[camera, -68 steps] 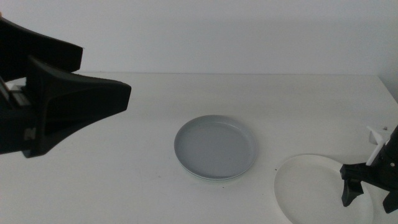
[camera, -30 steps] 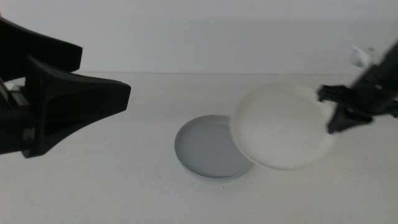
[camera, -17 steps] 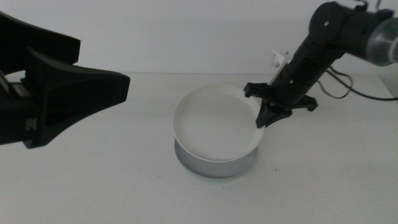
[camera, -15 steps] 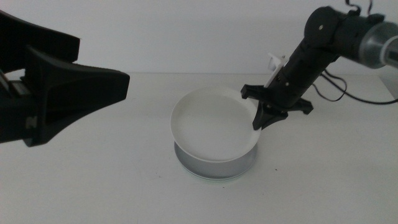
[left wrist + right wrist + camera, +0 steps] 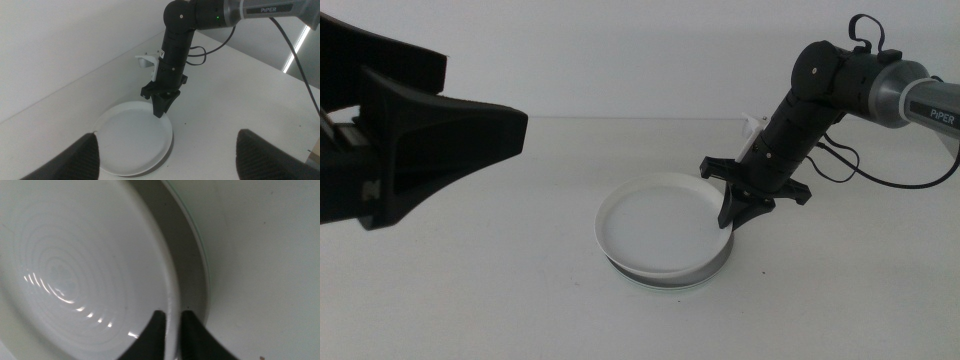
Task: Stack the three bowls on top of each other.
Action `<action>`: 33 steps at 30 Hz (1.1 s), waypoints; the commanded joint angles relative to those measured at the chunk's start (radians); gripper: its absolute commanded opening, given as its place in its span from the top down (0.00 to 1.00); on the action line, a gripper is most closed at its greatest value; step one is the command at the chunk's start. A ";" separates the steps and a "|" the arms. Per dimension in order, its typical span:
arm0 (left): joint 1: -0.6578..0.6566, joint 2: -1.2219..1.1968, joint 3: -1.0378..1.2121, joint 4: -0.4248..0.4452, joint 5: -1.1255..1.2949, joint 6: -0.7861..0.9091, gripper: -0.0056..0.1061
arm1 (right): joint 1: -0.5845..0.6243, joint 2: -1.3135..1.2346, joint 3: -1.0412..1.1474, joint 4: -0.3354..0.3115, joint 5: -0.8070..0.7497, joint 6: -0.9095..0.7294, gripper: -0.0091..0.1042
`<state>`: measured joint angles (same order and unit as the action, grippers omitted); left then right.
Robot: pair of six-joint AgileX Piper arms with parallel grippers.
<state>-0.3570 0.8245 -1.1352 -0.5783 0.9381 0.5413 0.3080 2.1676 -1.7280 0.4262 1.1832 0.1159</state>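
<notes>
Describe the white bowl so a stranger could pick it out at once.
On the white table, look at the lone stack of bowls near the middle, where the right gripper grips a rim. The white bowl is the top one, brighter than the light grey bowl under it.

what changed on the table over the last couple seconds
The right tool, shut on the white bowl's rim, carried it from the table's near right corner up and over, then lowered it onto the grey bowl. The grey and green bowls stayed put; the left tool kept waiting, open.
</notes>
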 commanded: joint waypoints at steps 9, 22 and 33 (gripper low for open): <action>0.000 -0.004 -0.004 -0.002 -0.011 -0.008 0.11 | 0.000 -0.018 -0.010 0.000 0.002 -0.053 0.32; 0.000 -0.004 -0.004 -0.002 -0.016 -0.008 0.11 | -0.033 -0.401 0.041 -0.157 0.007 -0.163 0.26; 0.000 -0.004 -0.004 -0.002 -0.016 -0.008 0.11 | -0.039 -0.903 0.503 -0.301 -0.384 -0.052 0.26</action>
<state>-0.3570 0.8245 -1.1352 -0.5783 0.9359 0.5413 0.2787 1.3277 -1.2612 0.1718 0.8565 0.0346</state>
